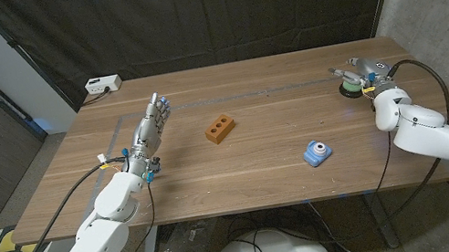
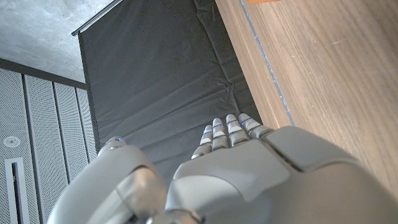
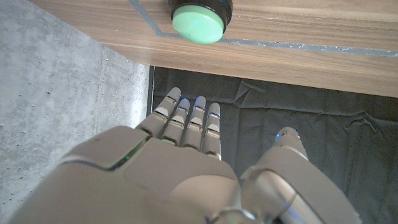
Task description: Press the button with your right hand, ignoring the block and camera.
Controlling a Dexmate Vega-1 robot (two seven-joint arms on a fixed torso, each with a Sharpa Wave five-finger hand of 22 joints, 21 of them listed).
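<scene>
Right robot hand [image 1: 361,72]: positioned over the far right corner of the table, directly at the button; fingers extended and held together, nothing gripped. The right wrist view shows the fingertips [image 3: 189,106] near the button cap but apart from it.
Left robot hand [image 1: 149,130]: open, fingers straight, holding nothing; it stands on the left side of the table, well apart from the task area.
Button [image 3: 198,23]: green domed cap in a black round housing, resting on the table near the far right edge, just beside a taped line.
Button handling: judged rigid, smooth plastic with a short spring travel. No grasp is required; contact should fall on the centre of the cap, pushing straight down. An off-centre push could slide the housing, which appears loose on the table.
Block [image 1: 220,130]: orange brick with holes, mid-table; to be ignored.
Camera [image 1: 316,152]: small blue toy, nearer the front edge, well apart from the button; to be ignored.
Table [image 1: 263,184]: wooden planks, flat, smooth finish.
Room: black curtain behind the table, concrete wall on the right, white box [image 1: 102,85] on the far left corner.
</scene>
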